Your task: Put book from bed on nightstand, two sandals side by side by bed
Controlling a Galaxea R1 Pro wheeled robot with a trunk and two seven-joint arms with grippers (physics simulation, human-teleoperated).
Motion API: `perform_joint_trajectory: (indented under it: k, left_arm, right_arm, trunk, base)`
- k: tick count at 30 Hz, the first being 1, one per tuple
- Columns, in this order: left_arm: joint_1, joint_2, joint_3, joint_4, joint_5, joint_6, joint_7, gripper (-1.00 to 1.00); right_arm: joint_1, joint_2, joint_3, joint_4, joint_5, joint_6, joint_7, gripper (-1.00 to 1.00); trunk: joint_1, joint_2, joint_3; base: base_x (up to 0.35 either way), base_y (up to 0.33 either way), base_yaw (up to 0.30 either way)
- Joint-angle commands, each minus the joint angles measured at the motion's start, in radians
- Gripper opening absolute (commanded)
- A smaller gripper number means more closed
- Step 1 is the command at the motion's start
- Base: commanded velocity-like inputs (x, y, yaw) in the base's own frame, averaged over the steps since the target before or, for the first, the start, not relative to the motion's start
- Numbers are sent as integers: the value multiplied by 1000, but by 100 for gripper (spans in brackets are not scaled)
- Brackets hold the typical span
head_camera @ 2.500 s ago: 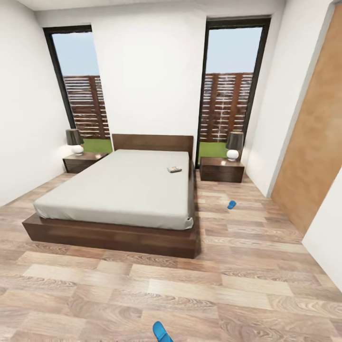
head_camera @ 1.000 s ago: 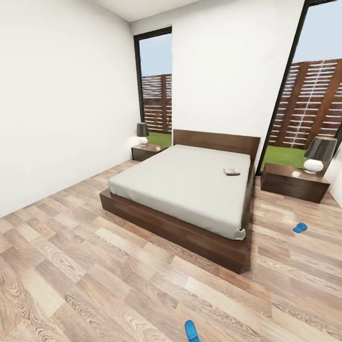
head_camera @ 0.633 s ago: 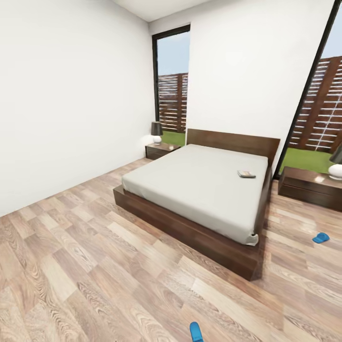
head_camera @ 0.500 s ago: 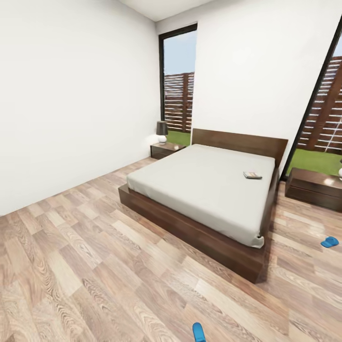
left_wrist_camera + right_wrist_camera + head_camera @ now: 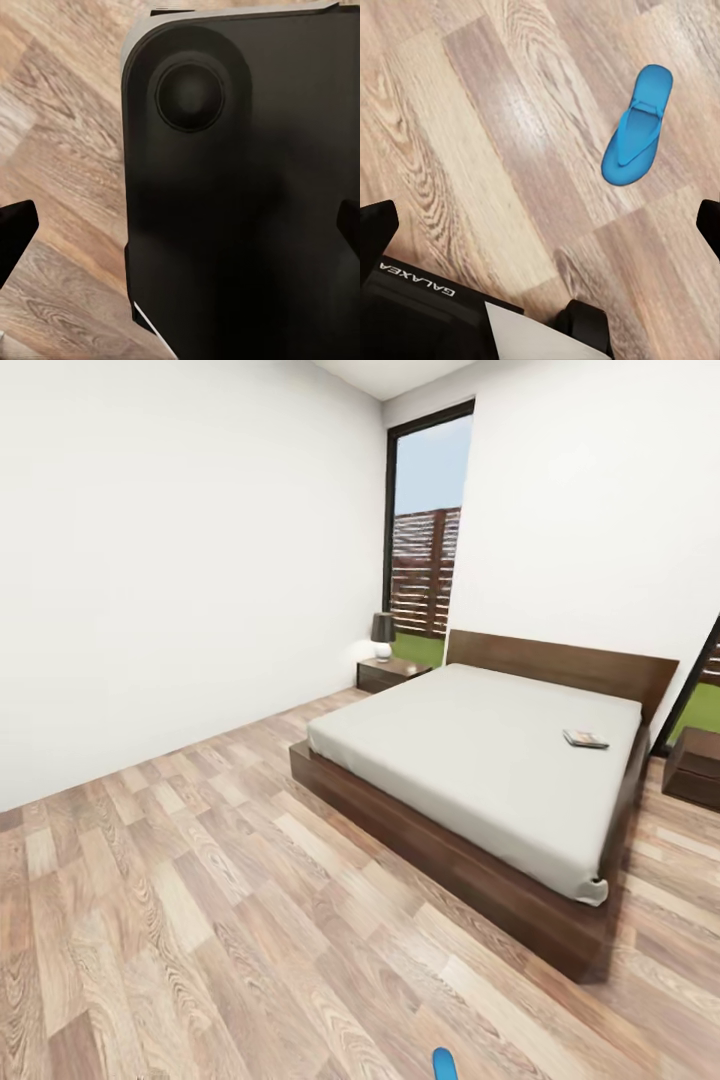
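Observation:
The bed (image 5: 480, 760), with its pale grey mattress and dark wood frame, fills the right half of the head view. On the mattress near the headboard lies the book (image 5: 585, 738). One nightstand (image 5: 392, 673) stands at the bed's far side with a lamp on it. Another nightstand (image 5: 697, 765) is cut by the picture's right edge. A blue sandal (image 5: 443, 1063) lies on the floor at the bottom edge, and the same sandal (image 5: 637, 127) lies flat on the planks. My left gripper (image 5: 180, 232) and right gripper (image 5: 540, 229) are open and hold nothing.
Wood plank floor (image 5: 200, 880) stretches wide between me and the bed. A white wall (image 5: 180, 560) runs along the left, with a tall window (image 5: 425, 530) behind the far nightstand. The robot's black base (image 5: 240, 195) sits under the left gripper; the base (image 5: 427, 315) is also under the right gripper.
The head view has swung to the left, so the bed and book sit further right in the picture. The sandal near the right nightstand has left the frame. Nothing itself moved.

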Motion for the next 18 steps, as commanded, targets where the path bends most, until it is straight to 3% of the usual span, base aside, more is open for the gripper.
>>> perform_joint_trajectory:
  k: [1, 10, 18]
  left_arm:
    - [-1, 0, 0, 1, 0, -3, 0, 100]
    - [-1, -1, 0, 1, 0, -3, 0, 100]
    - [-1, 0, 0, 1, 0, -3, 0, 100]
  right_arm:
    - [0, 0, 0, -1, 4, 2, 3, 100]
    - [0, -1, 0, -1, 4, 0, 5, 100]
    - [0, -2, -2, -1, 2, -3, 12, 100]
  trunk:
    - [0, 0, -1]
    - [0, 0, -5]
    - [0, 0, -6]
  base:
    - [0, -1, 278]
    - [0, -28, 222]
    - [0, -35, -27]
